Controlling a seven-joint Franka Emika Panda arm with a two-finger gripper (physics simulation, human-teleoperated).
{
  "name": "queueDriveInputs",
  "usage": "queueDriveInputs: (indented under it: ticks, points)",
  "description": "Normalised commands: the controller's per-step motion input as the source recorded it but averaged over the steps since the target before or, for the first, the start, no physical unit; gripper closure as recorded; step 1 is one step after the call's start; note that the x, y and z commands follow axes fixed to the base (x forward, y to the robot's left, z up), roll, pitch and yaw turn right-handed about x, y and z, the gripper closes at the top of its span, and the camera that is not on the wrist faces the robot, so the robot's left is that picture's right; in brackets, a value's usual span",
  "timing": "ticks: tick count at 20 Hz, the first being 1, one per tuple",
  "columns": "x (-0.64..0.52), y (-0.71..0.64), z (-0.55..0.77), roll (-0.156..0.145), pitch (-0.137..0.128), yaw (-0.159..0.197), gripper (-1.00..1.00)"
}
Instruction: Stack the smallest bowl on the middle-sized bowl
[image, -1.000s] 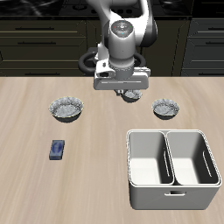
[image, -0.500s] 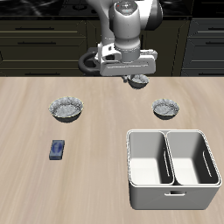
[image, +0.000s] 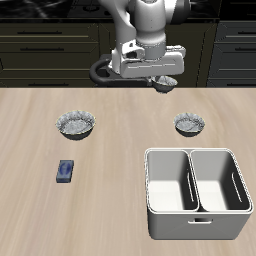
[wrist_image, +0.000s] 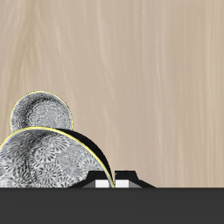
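Looking like a simulated kitchen: dark cabinet drawers (image: 40, 55) with bar handles running along the back, light wood-grain countertop (image: 110, 190), speckled bowls (image: 76, 125) sitting out, white two-compartment caddy (image: 197, 193) near the front edge.

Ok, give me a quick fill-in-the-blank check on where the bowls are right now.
1. The hand holds the smallest bowl ____ the table, not resting on it.
2. The middle-sized bowl has ____ stacked in it so far.
3. The white bin has ____ compartments.
4. The small blue object lies closest to the ____ of the three bowls.

Missing words: above; nothing; two; largest
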Motion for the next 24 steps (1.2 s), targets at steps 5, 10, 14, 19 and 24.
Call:
queueDriveInputs:
  ticks: [5,10,14,19,24]
  points:
    - [-0.04,0.37,0.06,0.037,-0.021,-0.009,1.00]
    - [0.03,0.43,-0.11,0.042,0.018,0.009,1.00]
    - [0.01,0.39,-0.05,0.053,0.008,0.007,1.00]
    - [-0.01,0.37,0.03,0.054,-0.030,0.030,1.00]
    - [0.08,0.19,0.03,0.039,-0.026,0.008,1.00]
